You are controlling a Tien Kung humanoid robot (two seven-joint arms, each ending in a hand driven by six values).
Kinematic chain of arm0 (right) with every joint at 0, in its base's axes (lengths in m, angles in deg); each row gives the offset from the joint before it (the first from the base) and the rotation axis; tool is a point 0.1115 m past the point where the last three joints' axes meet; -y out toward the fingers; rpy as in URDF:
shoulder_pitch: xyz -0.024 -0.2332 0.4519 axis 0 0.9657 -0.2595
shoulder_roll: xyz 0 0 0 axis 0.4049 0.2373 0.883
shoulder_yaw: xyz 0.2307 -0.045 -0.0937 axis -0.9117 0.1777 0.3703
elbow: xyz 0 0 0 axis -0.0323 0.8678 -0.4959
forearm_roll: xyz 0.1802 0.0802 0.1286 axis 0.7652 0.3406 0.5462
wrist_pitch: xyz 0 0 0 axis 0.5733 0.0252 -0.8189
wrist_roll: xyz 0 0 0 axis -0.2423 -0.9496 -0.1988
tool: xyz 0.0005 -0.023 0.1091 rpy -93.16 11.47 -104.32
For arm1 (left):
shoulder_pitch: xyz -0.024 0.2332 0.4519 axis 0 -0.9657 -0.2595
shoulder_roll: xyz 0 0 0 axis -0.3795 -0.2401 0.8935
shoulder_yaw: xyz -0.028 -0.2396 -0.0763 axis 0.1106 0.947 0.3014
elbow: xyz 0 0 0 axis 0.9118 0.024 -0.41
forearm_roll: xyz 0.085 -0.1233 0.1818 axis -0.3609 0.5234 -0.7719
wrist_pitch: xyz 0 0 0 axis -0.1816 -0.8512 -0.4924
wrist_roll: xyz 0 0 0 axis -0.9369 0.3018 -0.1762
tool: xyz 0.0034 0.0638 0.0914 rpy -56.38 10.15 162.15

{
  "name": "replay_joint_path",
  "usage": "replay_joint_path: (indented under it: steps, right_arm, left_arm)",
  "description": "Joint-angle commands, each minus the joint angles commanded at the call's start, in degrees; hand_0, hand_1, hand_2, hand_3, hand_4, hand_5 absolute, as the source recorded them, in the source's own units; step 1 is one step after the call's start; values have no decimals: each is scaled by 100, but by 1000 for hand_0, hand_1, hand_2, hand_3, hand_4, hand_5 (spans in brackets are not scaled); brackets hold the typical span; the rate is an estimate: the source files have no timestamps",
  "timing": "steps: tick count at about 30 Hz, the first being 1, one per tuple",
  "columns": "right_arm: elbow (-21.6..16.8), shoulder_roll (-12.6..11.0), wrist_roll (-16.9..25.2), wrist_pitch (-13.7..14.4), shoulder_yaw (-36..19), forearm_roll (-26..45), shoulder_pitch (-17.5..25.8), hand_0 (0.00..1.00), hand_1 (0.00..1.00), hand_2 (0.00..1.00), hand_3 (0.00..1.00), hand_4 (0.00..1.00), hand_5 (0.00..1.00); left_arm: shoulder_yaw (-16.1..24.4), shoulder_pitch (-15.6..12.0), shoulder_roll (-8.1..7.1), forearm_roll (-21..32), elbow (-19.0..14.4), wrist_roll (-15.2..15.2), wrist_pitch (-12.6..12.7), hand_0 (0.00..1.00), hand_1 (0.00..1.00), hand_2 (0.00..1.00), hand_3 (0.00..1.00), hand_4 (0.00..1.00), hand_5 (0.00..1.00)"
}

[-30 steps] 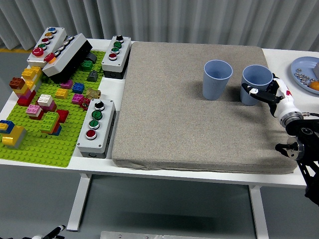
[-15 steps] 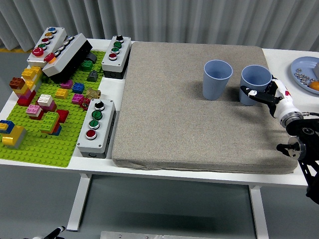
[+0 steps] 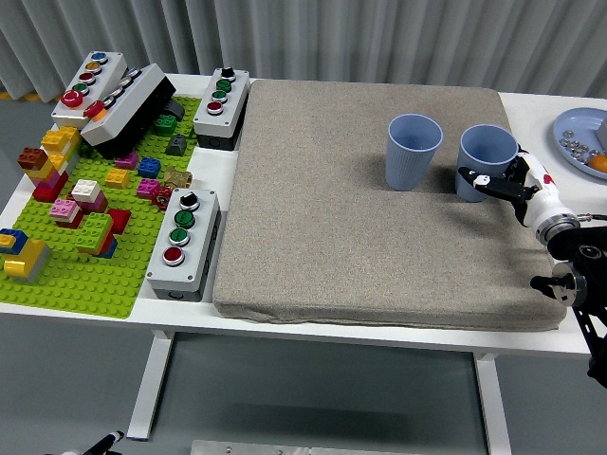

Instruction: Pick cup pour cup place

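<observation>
Two blue cups stand upright on the grey mat (image 3: 332,227). The left cup (image 3: 413,152) stands free near the mat's far middle. On the mat's right side stands the right cup (image 3: 487,148), and my right hand (image 3: 493,173) comes in from the right edge and wraps its lower half. A black finger (image 3: 472,176) crosses the cup's front while the other fingers sit at its right side. What is inside either cup is hidden. A bit of my left hand shows at the bottom left edge.
A blue plate (image 3: 572,125) with small items and an orange piece (image 3: 598,162) sits at the far right. Left of the mat are button boxes (image 3: 183,242) (image 3: 221,106) and a green brick baseplate (image 3: 85,275) with several bricks.
My right hand has slid slightly toward the right and down along the right cup. The cup has barely shifted on the mat.
</observation>
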Motion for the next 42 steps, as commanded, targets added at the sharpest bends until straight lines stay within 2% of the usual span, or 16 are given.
replay_joint_path:
  steps: [24,33,34,42]
  right_arm:
    - [-148,-200,-59,-58,-77,13,183,984,934,998,968,849,268]
    - [-285,-282,-204,-206,-101,-227,276,995,946,998,975,861,283]
    - [-289,-286,-226,-231,-114,-257,275,998,968,998,998,917,380]
    - [-321,-341,-326,-353,-202,-368,306,998,982,998,998,917,385]
  left_arm:
    - [50,-11,20,-3,0,-1,2,827,829,882,814,640,998]
    - [76,-21,31,-34,0,14,-15,827,829,882,814,641,998]
    - [77,-22,32,-38,0,14,-17,827,829,882,814,640,998]
    - [79,-40,43,-33,0,10,-15,827,829,882,813,640,998]
